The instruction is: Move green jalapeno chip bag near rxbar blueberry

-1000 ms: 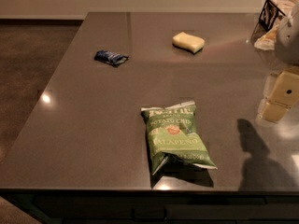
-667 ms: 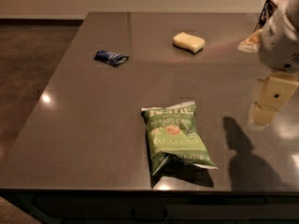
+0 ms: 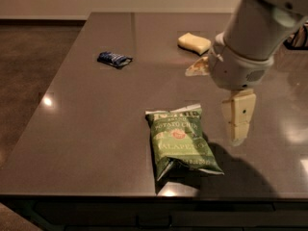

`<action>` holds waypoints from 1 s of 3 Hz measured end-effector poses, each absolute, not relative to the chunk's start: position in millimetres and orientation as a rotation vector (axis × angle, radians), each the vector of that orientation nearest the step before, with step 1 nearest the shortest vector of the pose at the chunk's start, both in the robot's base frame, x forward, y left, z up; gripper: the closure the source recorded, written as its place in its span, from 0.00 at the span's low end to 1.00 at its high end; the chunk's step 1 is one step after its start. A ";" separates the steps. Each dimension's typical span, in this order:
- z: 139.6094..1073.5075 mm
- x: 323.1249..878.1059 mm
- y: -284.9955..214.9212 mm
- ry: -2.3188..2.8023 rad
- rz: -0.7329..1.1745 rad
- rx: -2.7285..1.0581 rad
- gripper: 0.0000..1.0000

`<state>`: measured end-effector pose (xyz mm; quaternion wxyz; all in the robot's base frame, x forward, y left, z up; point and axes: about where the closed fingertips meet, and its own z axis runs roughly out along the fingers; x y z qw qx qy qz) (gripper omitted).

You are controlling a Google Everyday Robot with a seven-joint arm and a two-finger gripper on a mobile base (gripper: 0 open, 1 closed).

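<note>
While the gripper (image 3: 238, 119) hangs pointing downward from the bulky pale arm (image 3: 255, 37), just to the right of the green jalapeno chip bag (image 3: 180, 143), we see nothing held in it and no contact with the bag; whether it is spread or closed we cannot tell from this angle. Its shadow falls on the table (image 3: 96, 129) beside the bag's lower right corner, so we judge it to be above the surface rather than resting on it. The bag lies flat and face up near the front edge, its white top band turned away from us. The rxbar blueberry (image 3: 114, 58) lies well apart from it, toward the far left of the table, with bare tabletop between the two. A pale yellow block (image 3: 194, 43) sits at the far side, to the right of the bar, and has no part in the task. We therefore judge the work to be at the approach stage: the bag is ungrasped and unmoved; grasping it, carrying it to the far left and setting it down near the bar all remain.
</note>
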<state>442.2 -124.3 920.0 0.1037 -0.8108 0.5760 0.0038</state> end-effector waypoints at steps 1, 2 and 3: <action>895.0 432.7 -97.4 1.430 0.081 -2.625 0.00; 873.8 419.1 -80.0 1.245 0.148 -2.756 0.00; 855.7 412.7 -71.5 1.160 0.174 -2.817 0.00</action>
